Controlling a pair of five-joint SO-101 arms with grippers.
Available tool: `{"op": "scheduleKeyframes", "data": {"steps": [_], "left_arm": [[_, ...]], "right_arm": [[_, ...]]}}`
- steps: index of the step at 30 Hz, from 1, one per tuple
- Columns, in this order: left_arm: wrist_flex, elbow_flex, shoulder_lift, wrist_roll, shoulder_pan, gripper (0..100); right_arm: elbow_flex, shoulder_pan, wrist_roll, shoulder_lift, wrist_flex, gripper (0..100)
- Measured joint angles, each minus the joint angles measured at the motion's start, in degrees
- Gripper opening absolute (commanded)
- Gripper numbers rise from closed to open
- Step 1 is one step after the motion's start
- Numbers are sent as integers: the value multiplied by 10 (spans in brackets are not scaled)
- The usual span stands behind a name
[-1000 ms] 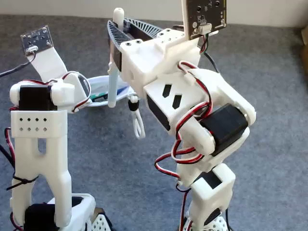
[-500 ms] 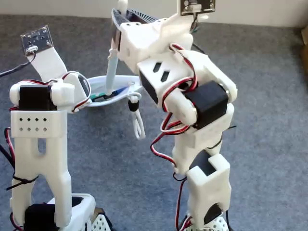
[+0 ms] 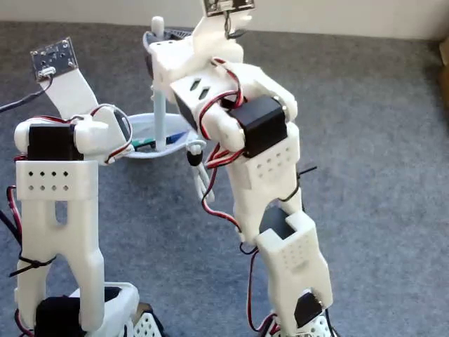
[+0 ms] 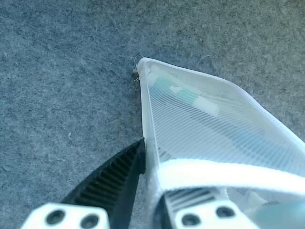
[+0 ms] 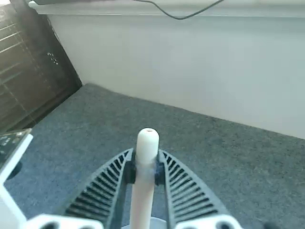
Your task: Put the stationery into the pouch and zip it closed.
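In the right gripper (image 5: 143, 166) a white pen (image 5: 147, 143) was clamped upright, tip at the mouth of the mesh pouch (image 4: 205, 119), whose rim was pinched by the left gripper (image 4: 151, 166); some items were seen inside, w/ pen & zip judged left to do.

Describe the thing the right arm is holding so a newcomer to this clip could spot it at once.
On the grey carpet, find the see-through white pouch between the two arms. Standing upright at its opening is a pen, clamped near its top in the right gripper. It is plain white and vertical, while the green piece in the pouch lies flat.
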Motion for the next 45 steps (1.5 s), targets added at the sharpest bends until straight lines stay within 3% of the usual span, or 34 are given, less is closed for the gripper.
{"op": "scheduleKeyframes", "data": {"steps": [3,6,10,34,45], "left_arm": [[0,1,0,0,0,7],[0,1,0,0,0,7],[0,1,0,0,0,7],[0,1,0,0,0,7],[-10,20,-1,0,0,7]], "right_arm": [[0,-27,7,-9,40,5],[-4,-63,64,-29,101,5],[-4,-84,123,-31,110,5],[-4,-59,130,-34,112,5],[-3,-50,134,-103,113,5]]}}
